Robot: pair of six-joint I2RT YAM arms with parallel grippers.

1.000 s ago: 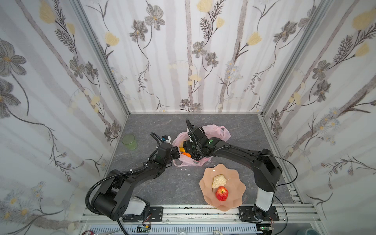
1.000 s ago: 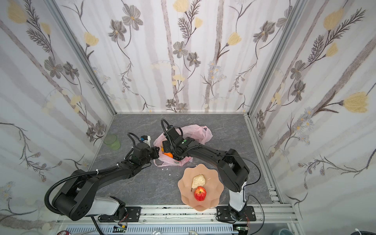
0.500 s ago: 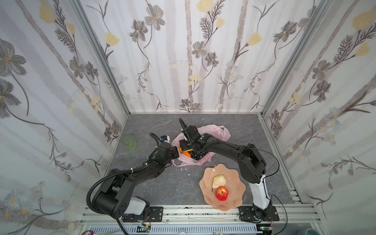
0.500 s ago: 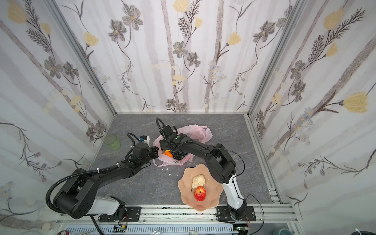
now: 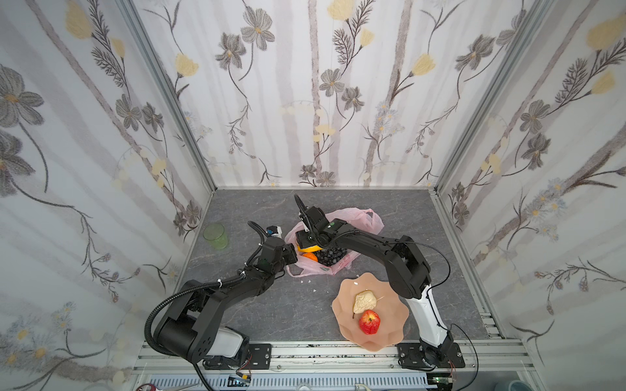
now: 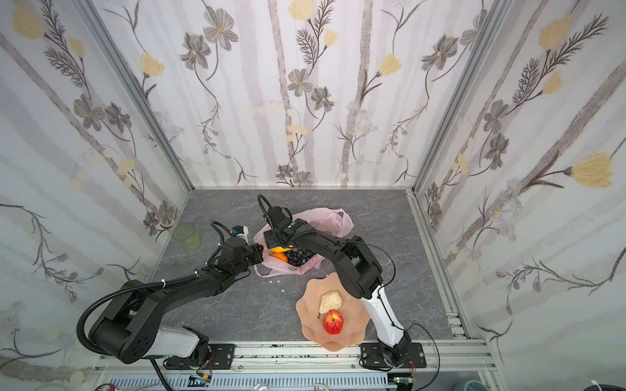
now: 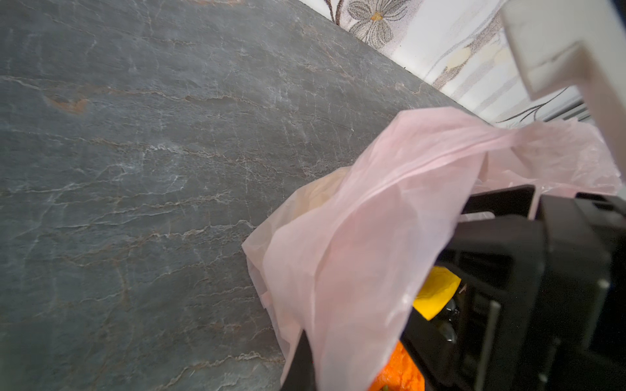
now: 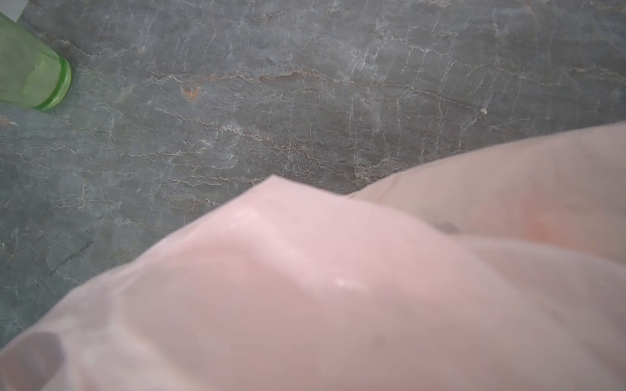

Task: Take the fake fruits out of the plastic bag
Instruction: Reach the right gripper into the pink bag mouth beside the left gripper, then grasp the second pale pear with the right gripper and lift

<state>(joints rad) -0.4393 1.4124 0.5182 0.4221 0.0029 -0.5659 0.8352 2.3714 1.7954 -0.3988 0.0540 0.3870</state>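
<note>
Left pincer (image 5: pixel 294 254) pressed together on the pink bag's (image 5: pixel 352 218) left edge, frame centre | right pincer (image 5: pixel 305 241) sunk in the bag's mouth, grip cannot be told | orange (image 5: pixel 310 257), grapes (image 5: pixel 330 255) and yellow banana (image 7: pixel 437 291) inside | pear (image 5: pixel 364 301), apple (image 5: pixel 370 321) on plate (image 5: pixel 393 325), lower right

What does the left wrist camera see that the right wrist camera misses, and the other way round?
Only the left wrist view shows a yellow fruit and an orange fruit, plus a strip of flowered wall. Only the right wrist view shows the green cup on the table. Both show the pink plastic bag close to the lens, with the grey veined table beyond it.
</note>
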